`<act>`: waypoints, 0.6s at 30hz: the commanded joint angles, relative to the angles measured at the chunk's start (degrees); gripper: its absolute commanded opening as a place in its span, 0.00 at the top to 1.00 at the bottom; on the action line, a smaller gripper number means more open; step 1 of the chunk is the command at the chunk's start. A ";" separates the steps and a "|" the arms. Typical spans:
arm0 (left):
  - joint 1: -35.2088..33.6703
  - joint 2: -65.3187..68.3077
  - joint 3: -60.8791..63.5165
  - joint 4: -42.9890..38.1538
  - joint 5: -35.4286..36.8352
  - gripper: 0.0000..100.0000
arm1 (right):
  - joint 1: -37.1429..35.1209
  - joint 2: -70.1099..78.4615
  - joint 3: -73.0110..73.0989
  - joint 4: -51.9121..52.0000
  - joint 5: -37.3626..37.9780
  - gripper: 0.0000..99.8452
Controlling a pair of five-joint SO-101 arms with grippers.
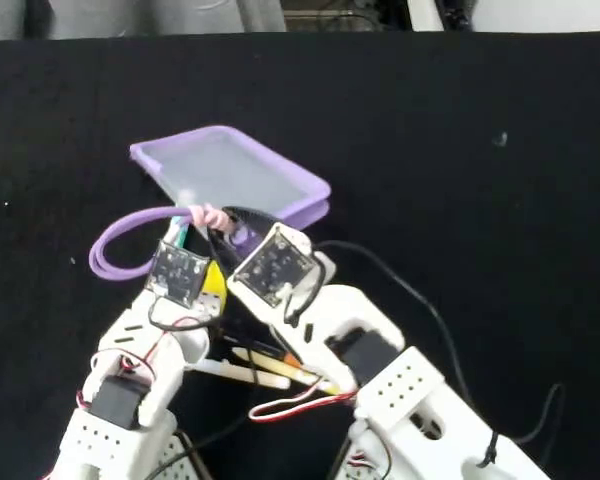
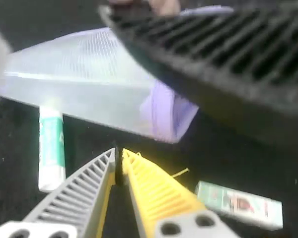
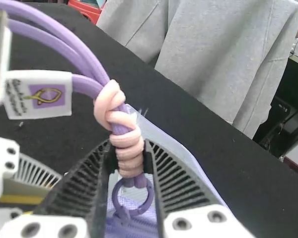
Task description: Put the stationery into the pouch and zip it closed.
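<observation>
right gripper (image 3: 129, 166): I pinch the pink pull cord (image 3: 120, 130) at the pouch (image 1: 225, 170) mouth, to work the zip
left gripper (image 2: 118, 163): my tips together, empty, just beside pouch
teal tube (image 2: 51, 148): outside pouch, unpacked

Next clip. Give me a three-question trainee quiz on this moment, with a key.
1. True or false: the white-and-green tube lies inside the pouch.
2. What does the right hand grip? A) the pink knotted pull B) a pen C) the pouch's mesh
3. Fill in: the fingers of the left hand are ____.
Key: 1 false, it lies outside on the table; 2 A; 3 shut.
</observation>
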 commanded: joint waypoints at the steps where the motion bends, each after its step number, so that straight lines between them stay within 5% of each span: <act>1: 0.13 -0.53 1.36 -6.95 -0.53 0.97 | 0.97 -1.36 -0.40 -1.41 -0.35 0.99; 13: 0.48 -0.44 1.36 -11.16 0.09 0.97 | 0.09 -1.45 -0.48 -1.32 -0.44 0.99; 18: 0.22 -0.44 1.36 -11.25 8.70 0.97 | 0.00 -1.54 -0.75 -1.32 -0.44 0.99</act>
